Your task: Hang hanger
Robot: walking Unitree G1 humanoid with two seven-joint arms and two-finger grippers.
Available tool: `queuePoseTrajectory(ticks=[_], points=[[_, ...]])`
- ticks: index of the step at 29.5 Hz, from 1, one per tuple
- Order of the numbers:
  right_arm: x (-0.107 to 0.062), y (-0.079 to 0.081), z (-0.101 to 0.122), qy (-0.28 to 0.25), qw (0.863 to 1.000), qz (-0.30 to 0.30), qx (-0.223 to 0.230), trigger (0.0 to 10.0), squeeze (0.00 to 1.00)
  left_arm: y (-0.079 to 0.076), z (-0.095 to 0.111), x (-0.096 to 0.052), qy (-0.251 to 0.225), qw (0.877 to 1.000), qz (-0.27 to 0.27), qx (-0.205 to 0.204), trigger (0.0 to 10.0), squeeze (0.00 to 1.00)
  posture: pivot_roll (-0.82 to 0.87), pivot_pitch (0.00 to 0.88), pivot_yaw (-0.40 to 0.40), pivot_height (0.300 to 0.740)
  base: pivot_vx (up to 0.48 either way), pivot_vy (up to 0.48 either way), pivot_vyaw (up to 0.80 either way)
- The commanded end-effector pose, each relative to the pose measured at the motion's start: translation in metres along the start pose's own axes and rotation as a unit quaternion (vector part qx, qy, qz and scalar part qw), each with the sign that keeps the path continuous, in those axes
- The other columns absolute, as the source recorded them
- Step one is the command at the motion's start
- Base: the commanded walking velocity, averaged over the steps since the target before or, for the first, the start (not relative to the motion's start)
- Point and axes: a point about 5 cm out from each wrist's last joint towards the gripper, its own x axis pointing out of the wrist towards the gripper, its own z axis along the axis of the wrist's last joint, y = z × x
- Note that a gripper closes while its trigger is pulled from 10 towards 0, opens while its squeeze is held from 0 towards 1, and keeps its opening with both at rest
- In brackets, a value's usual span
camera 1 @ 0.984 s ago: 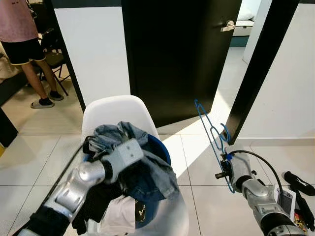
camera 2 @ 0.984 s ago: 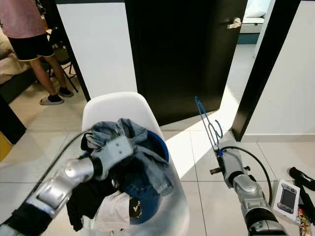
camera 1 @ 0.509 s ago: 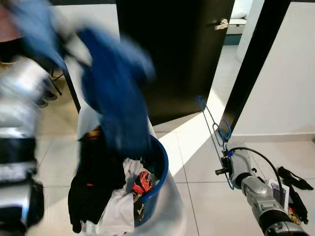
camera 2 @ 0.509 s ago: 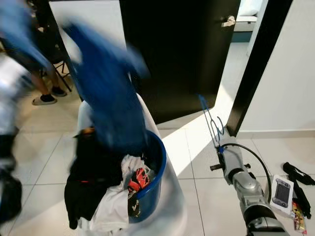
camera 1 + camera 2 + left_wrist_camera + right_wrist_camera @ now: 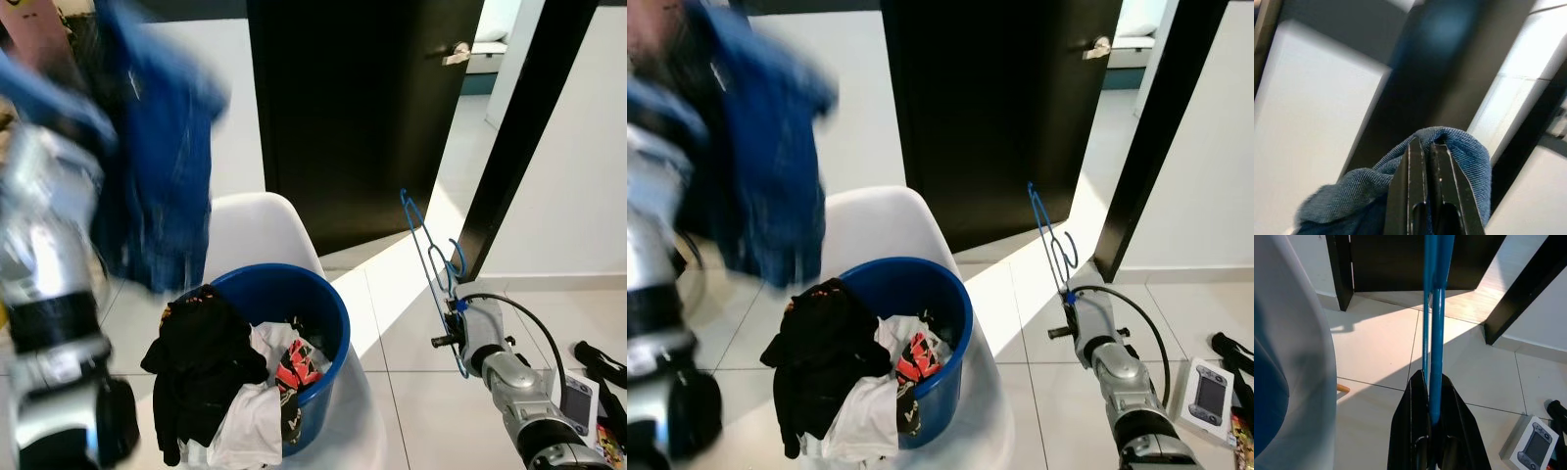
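Left gripper (image 5: 1424,147) raised high at left, jaws clenched on blue denim garment (image 5: 157,186) hanging above blue bucket (image 5: 323,304) of clothes on white chair (image 5: 250,230); right gripper (image 5: 1431,382) low at right, jaws clamped on blue hanger (image 5: 428,257), upright beside black door (image 5: 353,108).

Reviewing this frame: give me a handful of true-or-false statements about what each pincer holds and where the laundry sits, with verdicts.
1. The right pincer is shut on the blue hanger. True.
2. The left pincer holds nothing. False: it is shut on the denim garment, lifted above the chair.
3. The blue bucket stands on the floor. False: it sits on the white chair.
4. A black garment drapes over the bucket's rim. True.
5. The dark door has a handle. True.
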Motion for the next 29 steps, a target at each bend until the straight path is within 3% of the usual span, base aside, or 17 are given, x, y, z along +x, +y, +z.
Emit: queuePoseTrajectory(ticks=[1,4,8,14,20,21,23,24,25,26,29], points=[[0.000,0.004,-0.003,0.002,1.000,0.002,0.009,10.0,0.00,-0.018,0.017,0.002,-0.034,0.999,-0.037,-0.013,0.0,0.00,-0.04,0.000,0.021,0.740,0.000,0.000,0.00],[0.000,0.004,-0.002,0.003,1.000,0.003,0.007,10.0,0.00,-0.029,0.013,-0.001,-0.026,0.997,-0.057,-0.038,0.0,0.00,-0.03,0.000,0.017,0.740,0.000,0.000,0.00],[0.002,0.006,-0.001,0.002,1.000,0.006,0.007,10.0,0.00,-0.051,0.024,0.003,-0.043,0.992,-0.085,-0.088,0.0,0.00,-0.02,0.000,0.020,0.740,0.000,0.000,0.00],[0.002,0.008,-0.001,0.003,1.000,0.006,0.009,10.0,0.00,-0.063,0.033,0.004,-0.059,0.988,-0.102,-0.102,0.0,0.00,-0.02,0.000,0.020,0.740,0.000,0.000,0.00],[0.002,0.009,-0.002,0.004,1.000,0.006,0.011,10.0,0.00,-0.090,0.046,0.006,-0.074,0.976,-0.155,-0.133,0.0,0.00,-0.02,0.000,0.019,0.740,0.000,0.000,0.00],[0.002,0.008,-0.002,0.003,1.000,0.005,0.011,10.0,0.00,-0.102,0.043,0.004,-0.065,0.971,-0.180,-0.142,0.0,0.00,-0.02,0.000,0.021,0.740,0.000,0.000,0.00],[0.002,0.008,-0.002,0.003,1.000,0.005,0.011,10.0,0.00,-0.102,0.043,0.004,-0.065,0.971,-0.180,-0.142,0.0,0.00,-0.02,0.000,0.021,0.740,0.000,0.000,0.00],[0.003,0.008,-0.001,0.002,1.000,0.004,0.012,10.0,0.00,-0.116,0.038,0.002,-0.050,0.963,-0.209,-0.163,0.0,0.00,-0.02,0.000,0.024,0.740,0.000,0.000,0.00],[0.003,0.008,-0.001,0.002,1.000,0.004,0.012,10.0,0.00,-0.116,0.038,0.002,-0.050,0.963,-0.209,-0.163,0.0,0.00,-0.02,0.000,0.024,0.740,0.000,0.000,0.00],[0.003,0.008,0.000,0.002,1.000,0.003,0.012,10.0,0.00,-0.129,0.032,-0.001,-0.036,0.952,-0.239,-0.187,0.0,0.00,-0.02,0.000,0.024,0.740,0.000,0.000,0.00],[0.003,0.008,-0.001,0.002,1.000,0.002,0.013,10.0,0.00,-0.139,0.027,-0.005,-0.024,0.941,-0.266,-0.205,0.0,0.00,-0.02,0.000,0.029,0.740,0.000,0.000,0.00]])
